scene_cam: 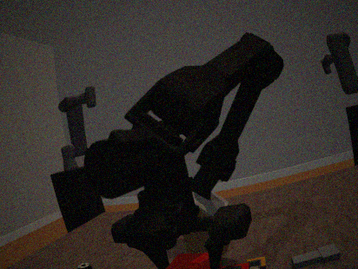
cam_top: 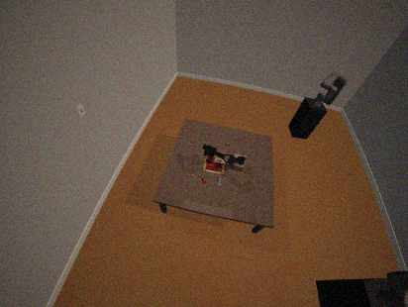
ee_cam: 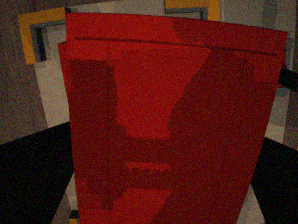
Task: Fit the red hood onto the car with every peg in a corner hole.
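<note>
The red hood (scene_cam: 190, 261) (ee_cam: 145, 95) is between the fingers of my gripper (scene_cam: 188, 259) (ee_cam: 167, 135), which is shut on it. In the wrist view the hood fills the middle, its flat roof facing the camera, above a pale base with yellow corner brackets (ee_cam: 27, 42). In the exterior view a strip of the red chassis (scene_cam: 243, 265) shows right of the fingers, beside a yellow jig corner (scene_cam: 256, 261). In the top view the jig with red chassis (cam_top: 214, 166) is small, near the table's middle. The engine, pegs and corner holes are hidden or too small to tell; contact between hood and deck cannot be seen.
The brown table (cam_top: 248, 198) carries a pale box (cam_top: 239, 160) beyond the jig, partly behind the arm. A grey stepped block (cam_top: 219, 181) (scene_cam: 316, 256) and a small red item (cam_top: 203, 180) lie nearby. A small white-topped cylinder (scene_cam: 84, 265) is at the exterior view's lower left.
</note>
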